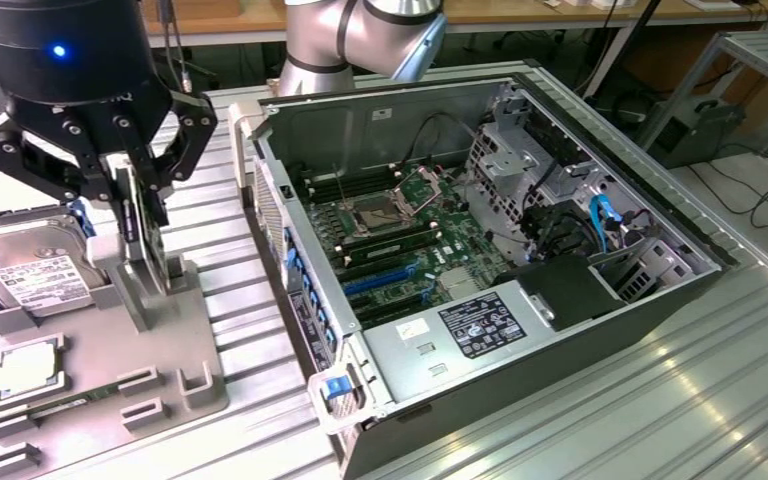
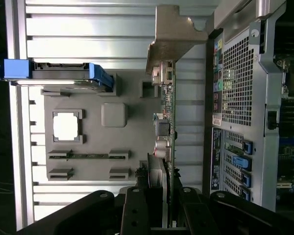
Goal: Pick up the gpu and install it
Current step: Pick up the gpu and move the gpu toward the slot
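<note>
We see the gripper at the exterior view's left, its fingers closed on the upright gpu, which hangs above the grey fixture tray beside the open computer case.

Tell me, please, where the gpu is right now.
On the exterior view's left, the gpu hangs on edge above the grey tray, between the hard drive and the open case, with the gripper at its top.
</note>
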You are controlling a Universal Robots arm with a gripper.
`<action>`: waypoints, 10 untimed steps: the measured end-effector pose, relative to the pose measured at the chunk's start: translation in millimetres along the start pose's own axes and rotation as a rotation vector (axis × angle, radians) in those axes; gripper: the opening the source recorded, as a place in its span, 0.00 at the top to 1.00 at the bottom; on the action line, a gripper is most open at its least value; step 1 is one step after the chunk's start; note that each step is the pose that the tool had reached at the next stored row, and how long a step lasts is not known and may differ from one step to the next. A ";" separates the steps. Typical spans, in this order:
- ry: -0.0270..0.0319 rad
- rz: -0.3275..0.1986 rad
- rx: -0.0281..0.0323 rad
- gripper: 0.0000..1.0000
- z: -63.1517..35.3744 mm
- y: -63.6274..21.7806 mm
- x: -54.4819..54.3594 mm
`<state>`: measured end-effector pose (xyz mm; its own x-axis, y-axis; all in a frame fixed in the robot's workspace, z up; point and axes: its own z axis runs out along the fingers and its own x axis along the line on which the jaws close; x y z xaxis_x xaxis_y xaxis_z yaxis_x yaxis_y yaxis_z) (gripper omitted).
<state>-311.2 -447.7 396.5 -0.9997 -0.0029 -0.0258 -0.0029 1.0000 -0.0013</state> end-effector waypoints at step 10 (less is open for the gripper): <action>0.0000 0.000 0.0000 0.72 -15.0 0.0 -0.4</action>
<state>-311.2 -447.7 411.6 -0.9997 -0.0029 -0.0258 -0.0029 1.0000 -0.0014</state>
